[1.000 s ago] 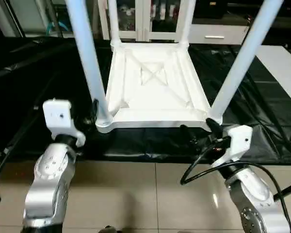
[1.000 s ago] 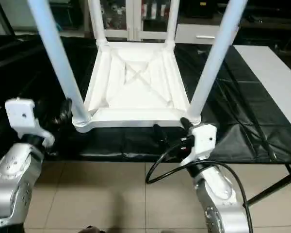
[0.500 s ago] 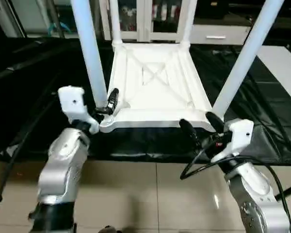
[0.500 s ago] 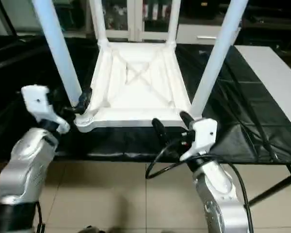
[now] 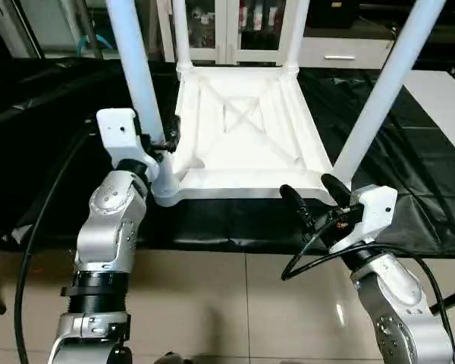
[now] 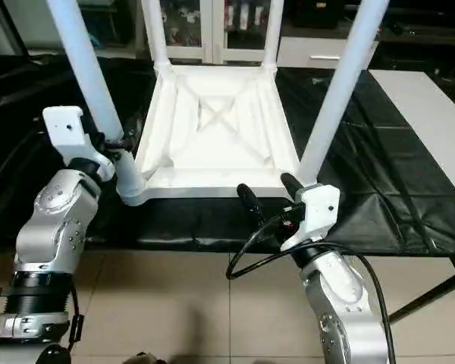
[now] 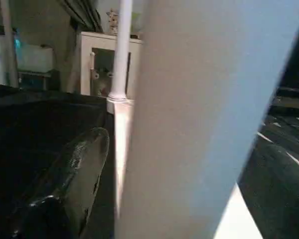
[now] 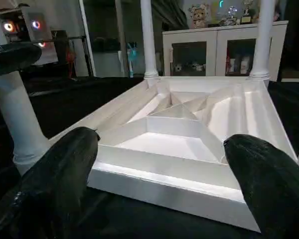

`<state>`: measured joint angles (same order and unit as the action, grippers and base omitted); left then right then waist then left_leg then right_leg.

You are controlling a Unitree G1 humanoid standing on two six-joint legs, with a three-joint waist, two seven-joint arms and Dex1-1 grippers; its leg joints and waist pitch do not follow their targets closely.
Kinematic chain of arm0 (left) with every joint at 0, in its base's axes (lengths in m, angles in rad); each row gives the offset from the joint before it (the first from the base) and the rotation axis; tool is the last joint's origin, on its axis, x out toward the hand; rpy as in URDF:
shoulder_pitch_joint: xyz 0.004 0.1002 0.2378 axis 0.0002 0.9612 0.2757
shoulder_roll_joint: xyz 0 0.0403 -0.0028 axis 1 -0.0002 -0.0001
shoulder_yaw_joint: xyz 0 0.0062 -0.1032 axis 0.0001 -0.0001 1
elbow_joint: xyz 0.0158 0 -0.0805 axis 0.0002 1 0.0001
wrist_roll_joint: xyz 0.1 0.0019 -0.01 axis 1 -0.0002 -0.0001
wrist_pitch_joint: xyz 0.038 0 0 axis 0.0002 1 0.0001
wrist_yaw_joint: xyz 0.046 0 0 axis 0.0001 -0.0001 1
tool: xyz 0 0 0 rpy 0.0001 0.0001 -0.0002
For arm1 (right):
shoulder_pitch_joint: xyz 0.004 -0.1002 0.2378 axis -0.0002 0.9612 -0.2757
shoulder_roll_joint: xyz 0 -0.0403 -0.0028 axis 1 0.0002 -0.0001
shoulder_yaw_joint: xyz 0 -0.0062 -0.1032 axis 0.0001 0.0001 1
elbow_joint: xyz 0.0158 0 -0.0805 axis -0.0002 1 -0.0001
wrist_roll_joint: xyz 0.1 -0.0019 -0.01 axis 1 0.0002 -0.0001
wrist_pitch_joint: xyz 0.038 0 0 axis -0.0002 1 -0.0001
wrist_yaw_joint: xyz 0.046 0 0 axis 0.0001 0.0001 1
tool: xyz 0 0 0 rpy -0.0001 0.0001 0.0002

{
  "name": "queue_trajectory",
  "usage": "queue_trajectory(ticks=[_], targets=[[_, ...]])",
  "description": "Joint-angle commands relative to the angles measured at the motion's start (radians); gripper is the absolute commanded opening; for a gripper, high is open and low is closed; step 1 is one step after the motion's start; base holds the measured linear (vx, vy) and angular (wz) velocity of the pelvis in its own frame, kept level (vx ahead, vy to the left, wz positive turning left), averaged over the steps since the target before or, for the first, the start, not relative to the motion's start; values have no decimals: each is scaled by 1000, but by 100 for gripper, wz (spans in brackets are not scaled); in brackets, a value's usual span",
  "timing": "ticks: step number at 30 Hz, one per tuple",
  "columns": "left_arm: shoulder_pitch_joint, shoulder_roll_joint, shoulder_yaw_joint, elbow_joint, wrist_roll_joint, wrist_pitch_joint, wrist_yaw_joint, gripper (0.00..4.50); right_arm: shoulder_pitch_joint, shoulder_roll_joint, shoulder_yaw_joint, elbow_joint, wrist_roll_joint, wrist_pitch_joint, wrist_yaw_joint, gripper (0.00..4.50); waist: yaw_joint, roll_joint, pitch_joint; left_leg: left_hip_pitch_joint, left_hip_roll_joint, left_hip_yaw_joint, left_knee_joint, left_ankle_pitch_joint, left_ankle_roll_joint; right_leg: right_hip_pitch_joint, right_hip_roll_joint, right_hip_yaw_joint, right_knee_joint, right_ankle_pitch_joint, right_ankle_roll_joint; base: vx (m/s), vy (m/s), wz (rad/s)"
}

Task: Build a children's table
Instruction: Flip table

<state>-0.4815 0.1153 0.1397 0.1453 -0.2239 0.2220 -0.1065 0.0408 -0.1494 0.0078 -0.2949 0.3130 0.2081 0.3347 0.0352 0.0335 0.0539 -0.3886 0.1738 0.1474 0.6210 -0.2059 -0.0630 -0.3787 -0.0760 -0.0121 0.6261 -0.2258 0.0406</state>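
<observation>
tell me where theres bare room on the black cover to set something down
Free: the black cover left of the tabletop, and the stretch to its right up to the white board. Crowded: the near edge, where the left gripper is at the near-left leg and the open right gripper hovers.

head eyes look down; right wrist view faces the upturned tabletop (image 8: 184, 144) closely, the left one a leg
</observation>
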Motion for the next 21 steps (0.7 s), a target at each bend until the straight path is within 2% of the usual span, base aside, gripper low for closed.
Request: queue_trajectory(ticks=[1,3,4,6,10,11,14,17,20,21], targets=[[-5,0,1,0,-11,18,-6,393,15,-2,5,-34,44,27,24,450,2,5,-66,15,32,-8,-81,-122,21,43,-41,23,-61,126,-237,0,0,0],[-4,1,4,-4,-14,20,-8,383,22,-7,14,-50,68,34,51,450,3,8,-66,15,32,-8,-80,-119,29,44,-42,22,-60,125,-239,0,0,0],[-2,2,5,-9,-17,23,-10,378,30,-16,25,-71,99,46,86,450,2,5,-66,14,33,-9,-81,-122,35,44,-41,22,-61,123,-241,0,0,0],[1,2,9,-14,-17,25,-10,361,39,-30,39,-97,131,63,126,450,5,8,-65,14,35,-10,-81,-130,40,44,-42,22,-62,112,-239,0,0,0],[12,-3,14,-35,-32,45,-9,336,55,-99,83,-130,159,117,217,450,5,6,-63,15,37,-11,-84,-147,34,45,-43,22,-65,77,-239,0,0,0],[19,-3,12,-47,-39,56,-14,313,57,-123,87,-136,167,136,242,450,6,7,-63,15,37,-11,-83,-147,32,44,-43,23,-65,76,-240,0,0,0],[21,-5,23,-60,-59,72,-8,298,52,-135,76,-132,169,141,245,450,7,9,-63,15,37,-10,-83,-157,29,40,-45,23,-67,56,-246,0,0,0],[23,-18,47,-79,-95,99,4,262,47,-133,62,-126,172,140,232,450,7,8,-63,14,37,-10,-84,-157,23,39,-44,23,-67,49,-246,0,0,0],[22,-32,61,-98,-124,122,12,252,48,-137,64,-127,174,144,228,450,7,6,-63,14,36,-10,-83,-148,27,40,-43,22,-67,55,-246,0,0,0],[22,-35,62,-104,-130,129,13,236,49,-138,69,-129,174,146,227,450,7,4,-63,13,36,-9,-82,-144,29,40,-43,23,-67,57,-244,0,0,0]])
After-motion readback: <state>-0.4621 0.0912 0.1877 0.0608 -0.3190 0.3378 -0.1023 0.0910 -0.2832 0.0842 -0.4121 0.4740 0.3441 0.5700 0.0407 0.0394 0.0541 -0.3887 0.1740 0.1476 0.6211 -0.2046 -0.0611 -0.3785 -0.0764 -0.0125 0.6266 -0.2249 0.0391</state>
